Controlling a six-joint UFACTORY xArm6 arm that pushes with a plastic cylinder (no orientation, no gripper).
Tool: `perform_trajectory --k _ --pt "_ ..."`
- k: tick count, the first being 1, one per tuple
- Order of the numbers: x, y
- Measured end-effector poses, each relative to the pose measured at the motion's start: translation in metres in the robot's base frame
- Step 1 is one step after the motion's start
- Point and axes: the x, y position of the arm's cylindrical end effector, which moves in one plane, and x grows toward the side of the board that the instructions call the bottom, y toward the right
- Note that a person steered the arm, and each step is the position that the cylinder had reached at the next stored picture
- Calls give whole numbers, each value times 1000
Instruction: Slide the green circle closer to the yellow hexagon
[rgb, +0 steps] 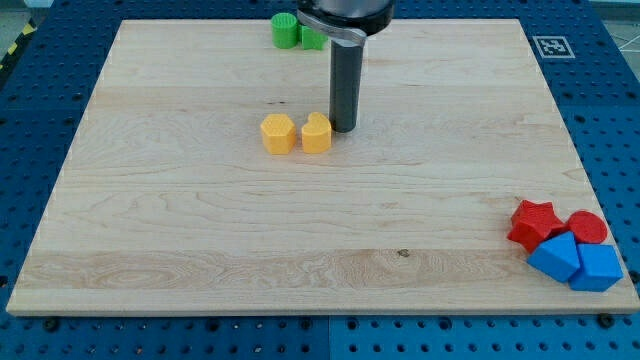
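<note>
The green circle (285, 30) sits near the view's top edge of the wooden board, with a second green block (312, 39) touching its right side, partly hidden by the arm. The yellow hexagon (278, 133) lies near the board's middle, with another yellow block (316, 133), heart-like in shape, just right of it. My tip (344, 128) stands on the board just right of that second yellow block, close to or touching it. The tip is well below the green circle.
At the view's bottom right corner lie a red star (533, 222), a red round block (587, 227) and two blue blocks (556, 256) (597, 267), bunched together. A marker tag (551, 46) sits off the board at top right.
</note>
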Motion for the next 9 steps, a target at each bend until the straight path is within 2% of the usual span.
perform_trajectory --k 3,4,5,7,9 --pt "-4 -40" --pt "-32 -37" --pt "-76 -65" --pt "-192 -142" --pt "-210 -125"
